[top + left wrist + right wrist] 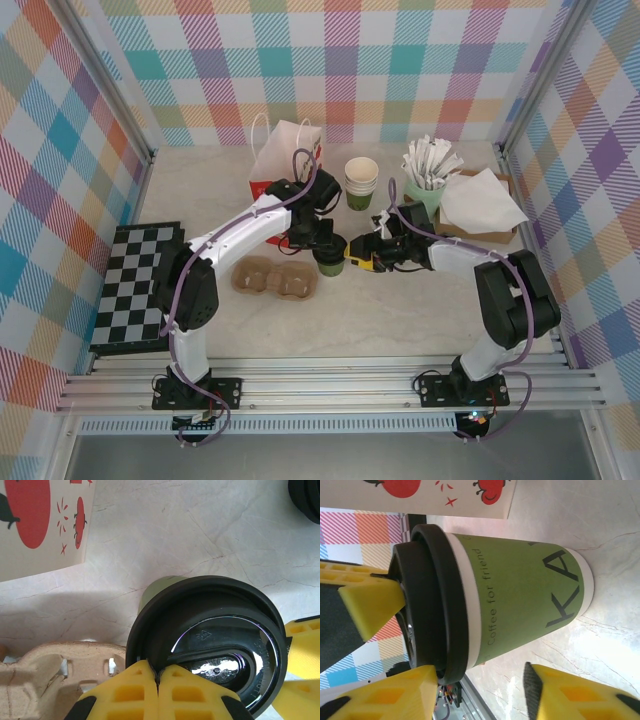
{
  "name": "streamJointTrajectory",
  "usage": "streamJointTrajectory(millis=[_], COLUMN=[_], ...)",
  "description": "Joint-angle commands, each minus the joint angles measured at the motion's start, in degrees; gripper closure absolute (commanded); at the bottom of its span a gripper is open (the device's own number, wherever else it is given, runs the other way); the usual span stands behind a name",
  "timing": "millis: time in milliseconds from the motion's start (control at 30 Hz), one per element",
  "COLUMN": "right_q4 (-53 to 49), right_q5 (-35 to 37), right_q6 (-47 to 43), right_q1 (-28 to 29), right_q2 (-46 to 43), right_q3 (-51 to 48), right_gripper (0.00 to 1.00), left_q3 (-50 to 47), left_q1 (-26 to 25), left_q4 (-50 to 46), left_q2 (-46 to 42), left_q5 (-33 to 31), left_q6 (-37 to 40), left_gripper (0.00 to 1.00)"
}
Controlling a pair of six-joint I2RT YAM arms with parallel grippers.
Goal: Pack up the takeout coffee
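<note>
the takeout coffee (329, 263) stands upright on the table (400, 320), near the middle, with its black lid (210, 625) on. it sits just to the right of the two-hole pulp carrier (275, 278) and in front of the white paper bag (285, 150) with red prints.

the left claw (157, 677) is clenched. its yellow fingers (130, 690) are pressed flat together, with only a thin slit between them, and their tips rest on the edge of the lid. i can't tell whether they pinch the rim.

the right claw (480, 677) comes in from the right with its jaws parted and turned so that one is up by the lid and the other down by the base. the upper finger (395, 690) looks to touch the lid's rim. the lower one (580, 695) is clear of the cup, and nothing is gripped.

behind the cup are a stack of lidless cups (361, 182), a mint-green pot of white sachets (428, 175) and a cardboard tray of napkins (480, 205). a checkerboard (135, 285) lies at the far left.
</note>
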Motion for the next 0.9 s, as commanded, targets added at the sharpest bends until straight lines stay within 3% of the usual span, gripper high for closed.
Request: streamJointTrajectory(millis=[0, 167, 400, 567, 667, 867], right_q4=[-1.1, -3.8, -5.7, -2.4, 3.1, 13.0], right_q5=[3.2, 9.2, 11.8, 7.5, 7.1, 9.7], right_q6=[0.6, 2.1, 1.4, 4.8, 9.4, 14.4], right_q1=[0.5, 0.5, 0.5, 0.4, 0.5, 0.6], right_q2=[2.5, 5.2, 7.4, 4.0, -1.8, -10.0], right_q3=[0.3, -2.7, -7.0, -3.9, -3.0, -8.1], right_gripper=[0.58, 0.68, 0.69, 0.66, 0.62, 0.56], left_q3=[-0.1, -3.8, -15.6, -10.3, -5.3, -5.3], left_q1=[-1.0, -1.0, -0.9, 0.5, 0.7, 0.0], left_q4=[-1.2, -0.4, 3.9, 1.0, -0.1, 4.7], left_q2=[2.0, 2.1, 2.7, 0.8, -1.6, -4.1], left_q5=[0.3, -0.3, 0.0, -1.3, -3.0, -2.7], left_q6=[-0.8, -1.6, -3.5, -4.0, -8.8, -21.7], left_gripper=[1.00, 1.00, 1.00, 1.00, 1.00, 1.00])
